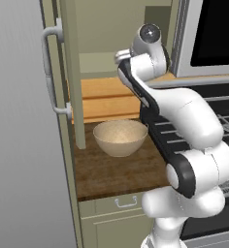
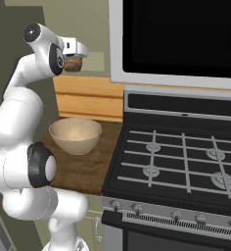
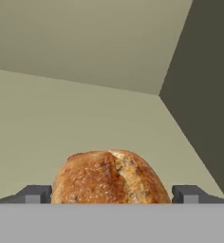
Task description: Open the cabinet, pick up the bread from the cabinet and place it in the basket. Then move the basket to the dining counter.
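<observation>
The cabinet (image 1: 70, 72) stands with its door swung open, and the arm reaches onto its beige shelf (image 3: 85, 118). The brown crusty bread (image 3: 109, 176) is held between the two dark fingertips (image 3: 35, 193). My gripper (image 3: 112, 193) is closed, one finger on each side of the loaf. From the right, the bread (image 2: 73, 63) shows just under the hand (image 2: 76, 51). The tan woven basket (image 1: 120, 137) (image 2: 75, 135) sits below on the short wood countertop. The dining counter is out of view.
The open door's silver handle (image 1: 51, 72) juts out to the left. A stove (image 2: 181, 152) with burner grates stands right of the countertop, and a microwave (image 2: 181, 39) hangs above it. A drawer (image 1: 126, 202) lies under the countertop edge.
</observation>
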### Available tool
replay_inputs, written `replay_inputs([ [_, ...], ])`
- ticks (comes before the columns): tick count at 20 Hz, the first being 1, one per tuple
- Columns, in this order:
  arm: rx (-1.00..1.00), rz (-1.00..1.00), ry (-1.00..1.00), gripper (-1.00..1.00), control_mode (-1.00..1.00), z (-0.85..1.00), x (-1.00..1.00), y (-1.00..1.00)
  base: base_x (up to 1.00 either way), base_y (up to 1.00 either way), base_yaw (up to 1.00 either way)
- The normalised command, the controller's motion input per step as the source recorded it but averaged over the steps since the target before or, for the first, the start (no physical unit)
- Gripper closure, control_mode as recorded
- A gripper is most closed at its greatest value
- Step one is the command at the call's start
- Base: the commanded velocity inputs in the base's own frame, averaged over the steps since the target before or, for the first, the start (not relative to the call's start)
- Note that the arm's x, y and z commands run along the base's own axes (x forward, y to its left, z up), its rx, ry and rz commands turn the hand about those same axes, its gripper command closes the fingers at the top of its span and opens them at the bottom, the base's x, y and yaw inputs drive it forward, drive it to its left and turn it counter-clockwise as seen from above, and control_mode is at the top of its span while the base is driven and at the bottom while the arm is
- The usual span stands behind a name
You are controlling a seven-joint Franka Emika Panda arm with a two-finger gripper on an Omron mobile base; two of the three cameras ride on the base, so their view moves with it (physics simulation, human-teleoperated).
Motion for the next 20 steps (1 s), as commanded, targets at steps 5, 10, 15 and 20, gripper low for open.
replay_inputs([
  [5,0.07,0.01,0.00,1.00,-1.00,0.05,-1.00,0.00,0.00,0.00,0.00],
  [10,0.07,0.03,0.00,1.00,-1.00,0.00,-1.00,0.00,0.00,0.00,0.00],
  [15,0.07,0.06,0.02,1.00,-1.00,-0.10,-1.00,0.00,0.00,0.00,0.00],
  [20,0.07,0.01,0.03,1.00,-1.00,-0.88,-0.61,-0.02,0.00,0.00,0.00],
])
